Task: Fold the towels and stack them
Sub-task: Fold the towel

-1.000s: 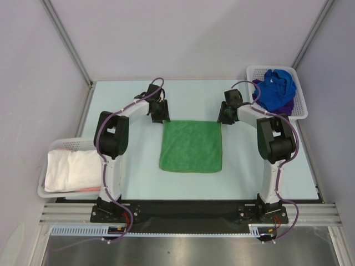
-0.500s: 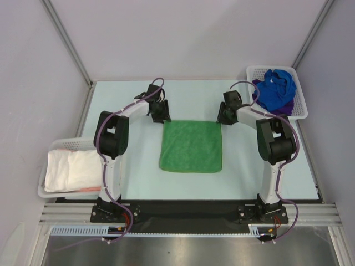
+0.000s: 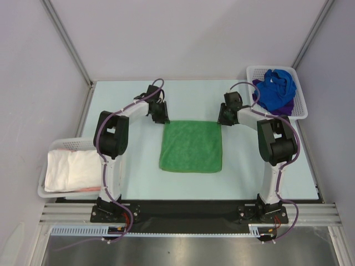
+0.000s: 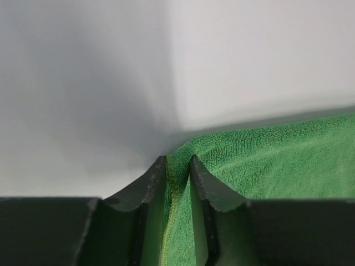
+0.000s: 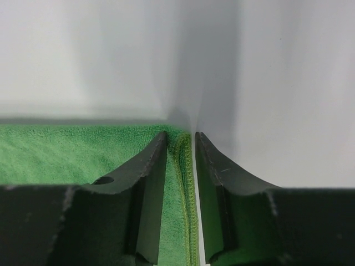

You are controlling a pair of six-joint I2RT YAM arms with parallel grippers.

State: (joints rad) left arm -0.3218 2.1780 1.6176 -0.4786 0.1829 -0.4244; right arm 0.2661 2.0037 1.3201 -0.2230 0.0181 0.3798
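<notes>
A green towel lies flat on the pale table, folded into a rough square. My left gripper is at its far left corner. In the left wrist view its jaws are shut on that corner, and the green towel bunches up between the tips. My right gripper is at the far right corner. Its jaws are open and straddle the hem of the green towel, with a thin gap beside the right finger.
A white mesh basket at the far right holds a crumpled blue towel over a purple one. Another basket at the near left holds a folded white towel with a pinkish one under it. Grey walls enclose the table.
The left jaws have closed in on the towel's far left corner. Both wrists have shifted only slightly; the towel lies as before.
</notes>
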